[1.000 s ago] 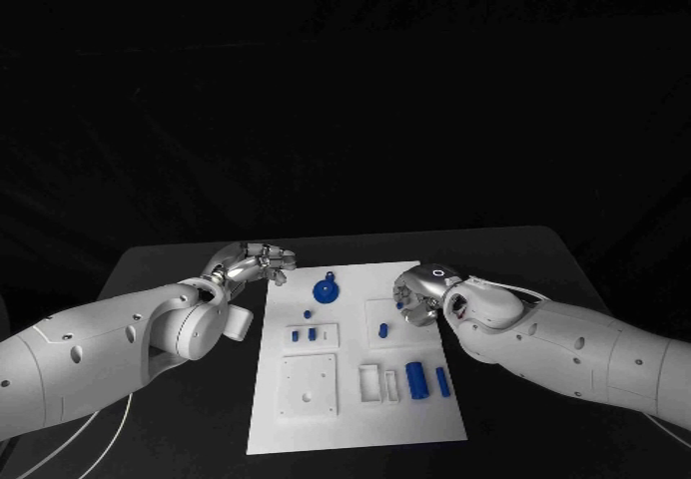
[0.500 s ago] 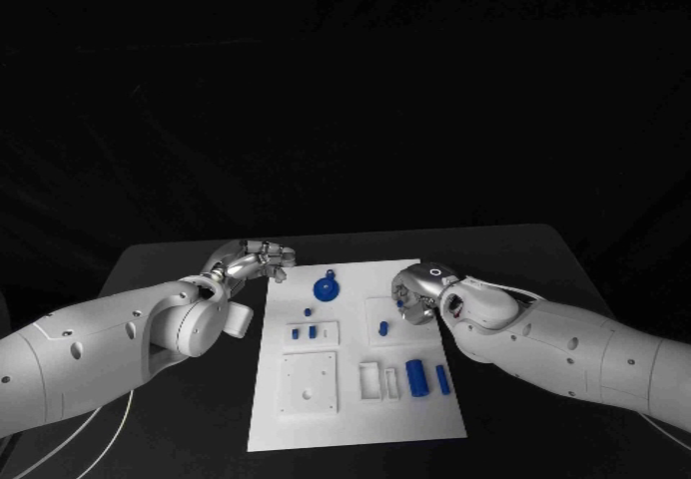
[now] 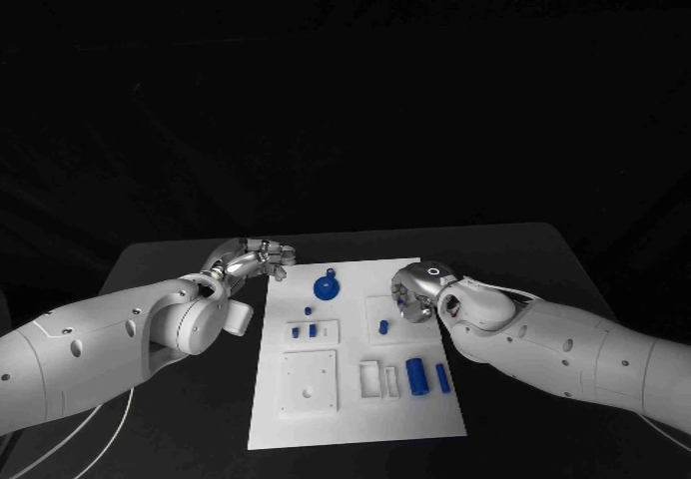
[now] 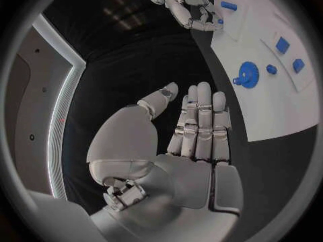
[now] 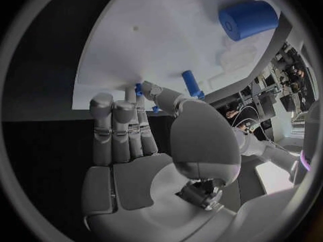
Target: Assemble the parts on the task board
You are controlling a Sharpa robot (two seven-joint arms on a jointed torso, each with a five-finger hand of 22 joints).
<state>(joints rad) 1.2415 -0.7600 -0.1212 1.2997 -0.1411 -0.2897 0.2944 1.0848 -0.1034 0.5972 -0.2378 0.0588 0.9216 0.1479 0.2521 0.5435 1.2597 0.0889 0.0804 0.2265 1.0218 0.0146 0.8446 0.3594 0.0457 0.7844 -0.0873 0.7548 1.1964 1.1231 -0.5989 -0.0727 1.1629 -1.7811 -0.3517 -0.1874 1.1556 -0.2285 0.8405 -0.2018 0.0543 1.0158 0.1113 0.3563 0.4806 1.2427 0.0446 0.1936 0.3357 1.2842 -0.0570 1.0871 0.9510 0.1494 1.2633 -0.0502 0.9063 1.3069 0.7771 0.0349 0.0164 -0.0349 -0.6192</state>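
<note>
The white task board [image 3: 360,399] lies mid-table. On it are a blue gear [image 3: 327,289], two small pegs [image 3: 303,333], an upright peg [image 3: 384,327] and a blue cylinder [image 3: 416,378]. My right hand [image 3: 413,297] hovers over the board's far right part, beside the upright peg. It pinches a small blue part [image 5: 139,89] between thumb and fingertip, mostly hidden by the thumb. My left hand [image 3: 257,261] hangs over the black table just off the board's far left corner. Its fingers [image 4: 202,118] are straight and hold nothing.
Two white blocks [image 3: 377,381] and a thin blue rod [image 3: 442,380] lie near the cylinder. A square white plate [image 3: 309,383] sits on the board's near left. Bare black table [image 3: 173,419] runs along both sides of the board.
My left hand has stayed where it was. My right hand has stayed over the same spot, still pinching the small part.
</note>
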